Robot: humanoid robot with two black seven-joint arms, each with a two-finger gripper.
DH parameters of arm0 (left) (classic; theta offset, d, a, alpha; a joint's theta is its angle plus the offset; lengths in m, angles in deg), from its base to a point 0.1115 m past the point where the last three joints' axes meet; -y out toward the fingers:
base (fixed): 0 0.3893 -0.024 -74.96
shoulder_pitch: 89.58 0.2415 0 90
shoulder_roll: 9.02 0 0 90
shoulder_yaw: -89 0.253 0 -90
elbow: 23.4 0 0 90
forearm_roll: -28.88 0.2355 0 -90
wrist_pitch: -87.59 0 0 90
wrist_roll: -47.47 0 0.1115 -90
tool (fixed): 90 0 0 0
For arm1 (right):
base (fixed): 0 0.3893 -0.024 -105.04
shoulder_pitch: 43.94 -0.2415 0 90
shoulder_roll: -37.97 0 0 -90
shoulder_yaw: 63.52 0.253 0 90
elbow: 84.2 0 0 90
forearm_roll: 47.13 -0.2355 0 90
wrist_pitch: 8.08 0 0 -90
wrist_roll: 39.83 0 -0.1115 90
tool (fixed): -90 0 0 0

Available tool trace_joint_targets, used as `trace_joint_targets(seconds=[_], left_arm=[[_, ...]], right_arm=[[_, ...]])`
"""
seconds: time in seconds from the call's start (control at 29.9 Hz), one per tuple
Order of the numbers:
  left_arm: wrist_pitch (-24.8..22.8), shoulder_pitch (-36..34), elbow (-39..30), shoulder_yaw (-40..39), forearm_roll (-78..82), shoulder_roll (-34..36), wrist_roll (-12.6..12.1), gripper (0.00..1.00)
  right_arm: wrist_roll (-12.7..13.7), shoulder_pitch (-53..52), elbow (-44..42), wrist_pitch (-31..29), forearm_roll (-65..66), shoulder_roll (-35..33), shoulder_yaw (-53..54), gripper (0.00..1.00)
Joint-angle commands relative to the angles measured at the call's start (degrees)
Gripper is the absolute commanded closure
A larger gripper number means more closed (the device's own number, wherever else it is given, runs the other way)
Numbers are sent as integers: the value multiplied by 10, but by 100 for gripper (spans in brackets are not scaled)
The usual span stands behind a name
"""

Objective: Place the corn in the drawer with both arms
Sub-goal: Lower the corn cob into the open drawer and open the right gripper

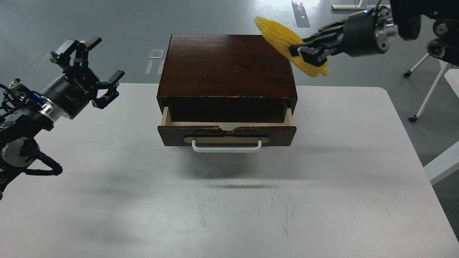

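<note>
Corn position: the corn point(287, 44) is held in the air above the box's point(226, 64) far right corner, well clear of the table point(322, 179).
Right gripper: your right gripper point(304, 53) is clamped across the cob near its lower end; the tapered tip sticks out up and to the left.
Corn axis: it runs diagonally, from upper left down to lower right, tilted and not in line with the drawer's width.
Key relation: the drawer point(226, 123) opening lies below the corn, to its left and nearer to you. You would need to bring the cob down, left and towards you to reach it.
Drawer state: it is pulled partly out; the gap behind the front panel looks shallow front to back, and the inside is dark. Turning the cob to lie along the drawer's width looks like the safer fit.
Nearer arm: the right arm already carries the corn.
Left gripper: your left gripper point(96, 70) has its fingers spread and holds nothing; it hangs left of the box, apart from the handle point(227, 146).
Corn look: bright yellow, ribbed kernel rows, tapered; slightly motion-blurred.
</note>
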Motion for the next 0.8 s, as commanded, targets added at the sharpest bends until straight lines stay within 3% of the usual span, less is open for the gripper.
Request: trace_joint_targets(seconds=[0.0,0.13,0.47,0.67,0.77], left_arm=[[0,0,0,0,0,0,0,1],[0,0,0,0,0,1,0,1],[0,0,0,0,0,2,0,1],[0,0,0,0,0,3,0,1],[-1,0,0,0,0,5,0,1]], right_arm=[[0,-34,10,1,2,57,-24,91],[0,-41,8,7,33,142,-42,91],[0,-36,-10,56,79,225,-102,90],[0,-25,-24,64,86,246,-117,80],[0,-18,-36,66,86,250,-118,70]])
